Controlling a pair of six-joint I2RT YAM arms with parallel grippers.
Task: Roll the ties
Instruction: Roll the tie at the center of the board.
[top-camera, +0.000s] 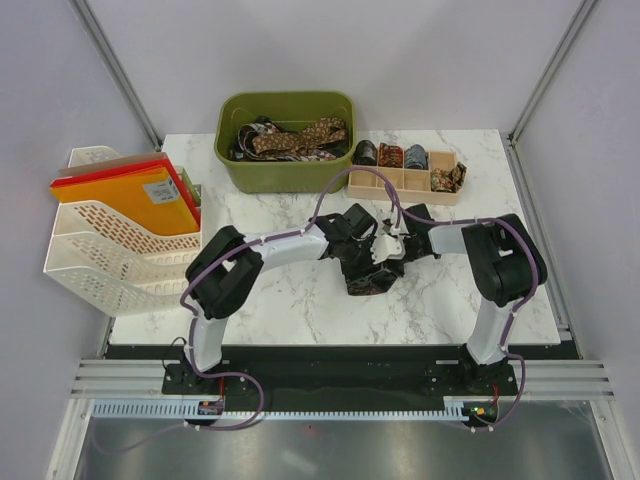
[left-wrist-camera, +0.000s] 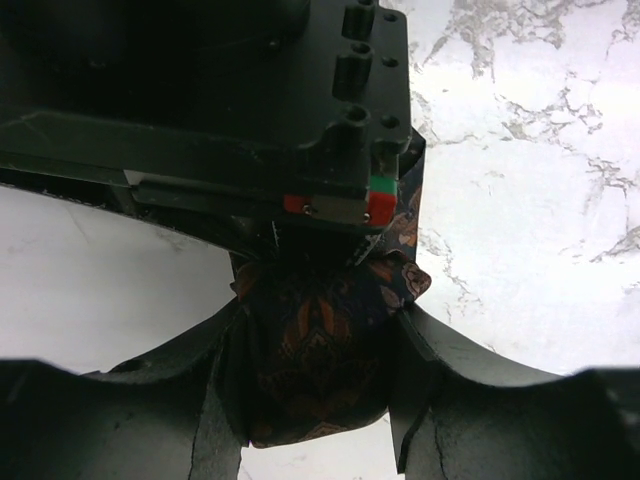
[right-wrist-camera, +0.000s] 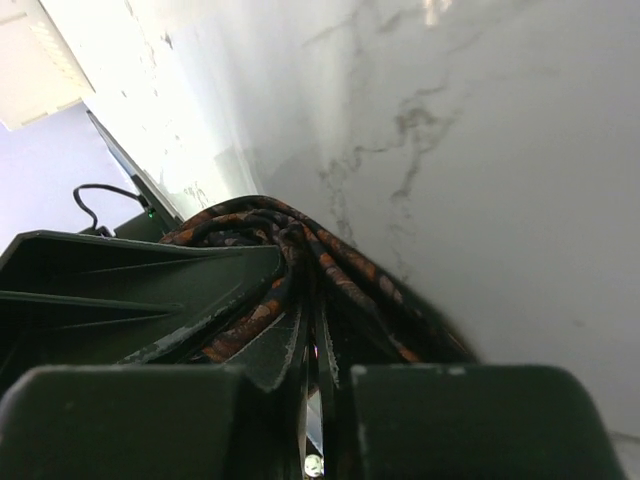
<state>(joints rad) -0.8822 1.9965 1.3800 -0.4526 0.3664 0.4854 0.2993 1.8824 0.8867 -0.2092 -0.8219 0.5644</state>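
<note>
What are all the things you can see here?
table: one, white marble, under everything
bin: one, olive green, back middle
loose ties: a pile, brown patterned, in the bin
tray: one, tan, divided, right of the bin
rolled ties: about four, dark patterned, in the tray
file rack: one, white, left edge
folders: several, orange and red, inside it
held tie: one, dark patterned, table middle
arms: two, black and white, near edge
left end effector: one, black, gripping the held tie
right end effector: one, black, beside the held tie
</note>
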